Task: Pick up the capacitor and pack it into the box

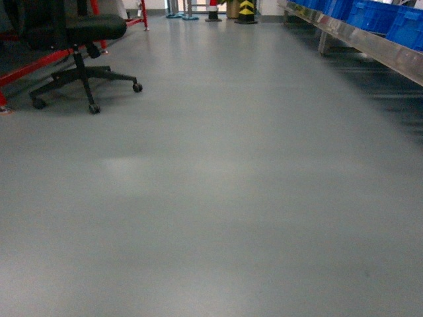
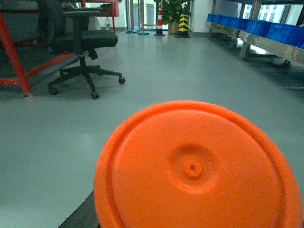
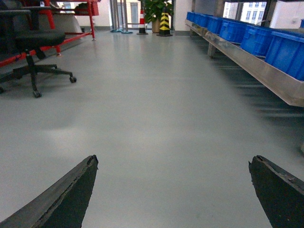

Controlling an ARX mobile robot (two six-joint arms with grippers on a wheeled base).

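Reaching forward low over the grey floor [image 3: 156,118], the right gripper [image 3: 173,190] has its two dark fingers [image 3: 71,192] spread wide with nothing between them. The left gripper is holding a big round orange capacitor [image 2: 197,166]. No pink box shows anywhere.

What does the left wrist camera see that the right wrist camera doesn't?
Only the left wrist view shows a big orange round capacitor filling the foreground; the left gripper holds it. Only the right wrist view shows the right gripper, its two dark fingers spread wide over bare floor. Both show the black office chair, the red frame, the blue bins on the metal shelf, the traffic cone and the potted plant.
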